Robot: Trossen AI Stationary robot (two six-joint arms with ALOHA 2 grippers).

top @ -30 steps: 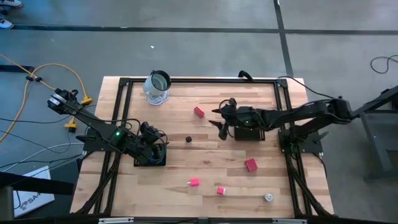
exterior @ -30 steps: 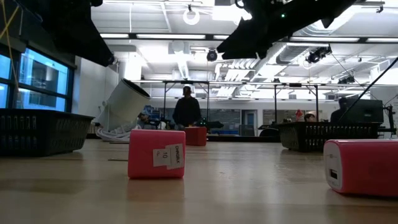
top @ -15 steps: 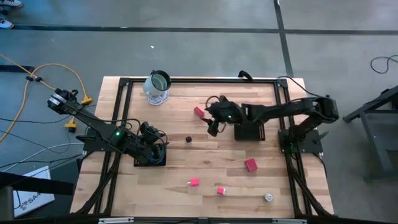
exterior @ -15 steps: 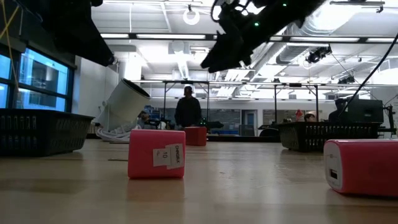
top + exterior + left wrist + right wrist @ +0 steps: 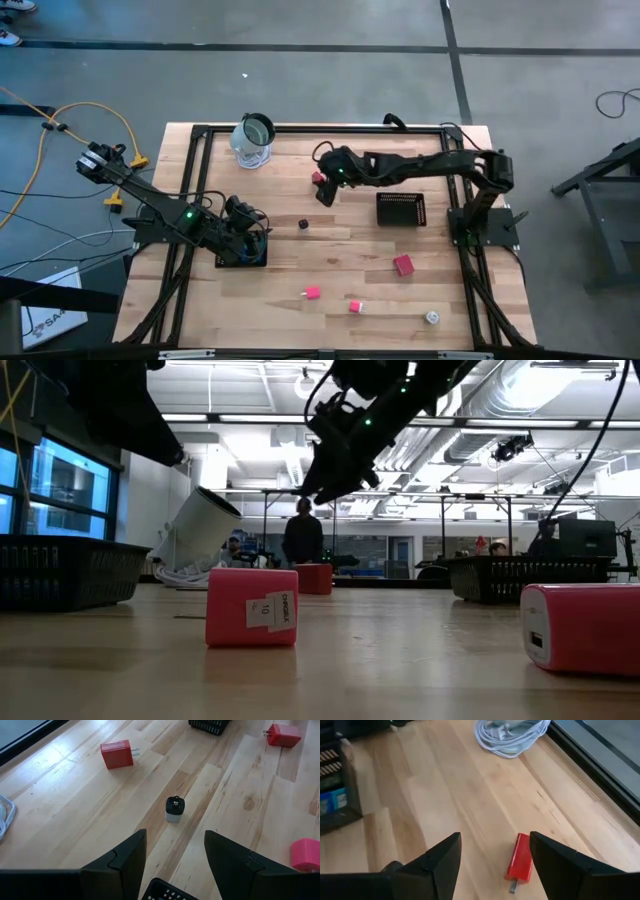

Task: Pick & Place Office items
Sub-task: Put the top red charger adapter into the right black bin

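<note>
Red block point(image 5: 521, 863) lies flat near table's far edge, right gripper point(image 5: 325, 187) hovering above it with jaws wide, empty; off-centre descent could clip and skid it away.

wooden table point(image 5: 330, 240): red blocks point(image 5: 403, 264), trays point(image 5: 401, 209), jar point(image 5: 253, 141)

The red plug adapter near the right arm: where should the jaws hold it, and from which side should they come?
Grip the red plug adapter across its two long flat sides, coming down from above. It lies flat on the table with open wood on both sides, and its metal prongs stick out of one short end, so avoid that end. The right gripper hangs open just above it.
</note>
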